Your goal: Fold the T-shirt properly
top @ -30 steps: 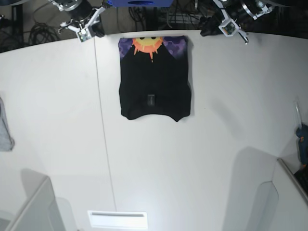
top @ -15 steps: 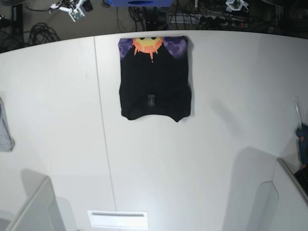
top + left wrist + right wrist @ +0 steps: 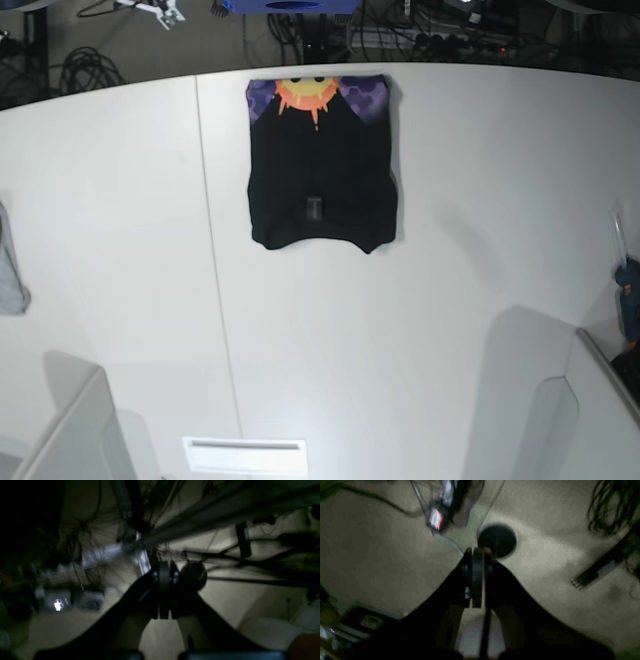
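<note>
The T-shirt lies folded into a compact rectangle on the white tabletop, its far edge flush with the tabletop's far rim, sun print and purple patches showing along that edge. Its near edge is slightly scalloped, and bare surface spreads wide on both sides and toward the near side. A small grey cloth sits at the tabletop's edge, well apart. The left claw appears clenched on nothing, though the wrist view is dim and blurred; the right claw is likewise pressed together, empty, over the floor.
</note>
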Action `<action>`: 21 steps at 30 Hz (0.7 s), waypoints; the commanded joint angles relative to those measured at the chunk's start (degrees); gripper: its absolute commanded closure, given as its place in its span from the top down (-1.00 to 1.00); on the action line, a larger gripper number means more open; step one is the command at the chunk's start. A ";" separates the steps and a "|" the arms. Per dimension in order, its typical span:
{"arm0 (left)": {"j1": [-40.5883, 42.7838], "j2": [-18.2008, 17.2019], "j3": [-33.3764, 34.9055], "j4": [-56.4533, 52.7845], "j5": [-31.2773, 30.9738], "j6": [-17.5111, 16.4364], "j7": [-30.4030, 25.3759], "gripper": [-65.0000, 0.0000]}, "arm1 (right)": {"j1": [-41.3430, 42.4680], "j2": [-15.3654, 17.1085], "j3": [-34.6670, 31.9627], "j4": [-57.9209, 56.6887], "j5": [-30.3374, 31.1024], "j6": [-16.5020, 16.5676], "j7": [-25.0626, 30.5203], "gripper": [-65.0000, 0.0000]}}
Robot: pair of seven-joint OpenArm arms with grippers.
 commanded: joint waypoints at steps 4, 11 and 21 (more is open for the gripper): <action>-4.04 2.17 -0.07 -8.81 -0.44 -0.87 -1.29 -1.00 | 3.92 0.56 0.20 -8.82 -2.70 0.06 0.57 -1.00; -15.03 5.07 -0.07 -25.87 -0.35 -0.87 -1.73 -1.00 | 11.48 0.65 0.11 -26.84 -3.23 0.06 7.25 -1.00; -26.64 5.07 0.11 -39.49 4.31 -0.87 6.62 -1.00 | 26.51 -3.75 0.20 -66.49 -3.31 -0.03 34.68 -1.00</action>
